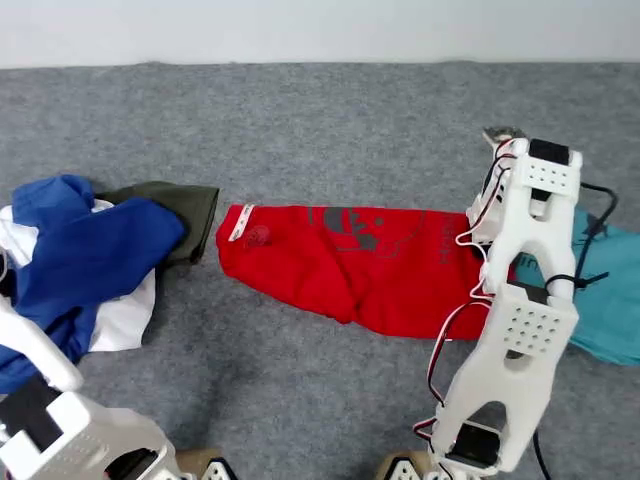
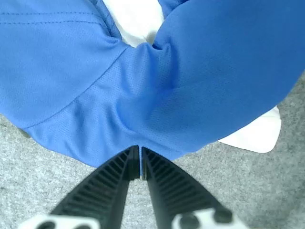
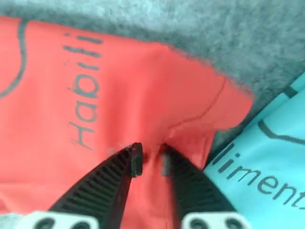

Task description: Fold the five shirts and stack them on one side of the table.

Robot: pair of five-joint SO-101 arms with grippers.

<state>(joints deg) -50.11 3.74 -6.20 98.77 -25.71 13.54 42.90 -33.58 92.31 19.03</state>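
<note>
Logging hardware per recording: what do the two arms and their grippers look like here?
Both arms are white plastic. The right arm has perforated link plates, black servo blocks, and thin red, black and white cables along it. The left arm shows a black block too. The left gripper and right gripper have black ribbed jaws on white bases.

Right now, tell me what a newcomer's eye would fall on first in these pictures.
The red shirt stands out first, spread across the middle of the grey table, with the right hand pinching its edge beside a teal shirt. On the left side a blue shirt lies heaped over a white shirt and a dark green shirt, the left hand shut and empty above the blue cloth.
</note>
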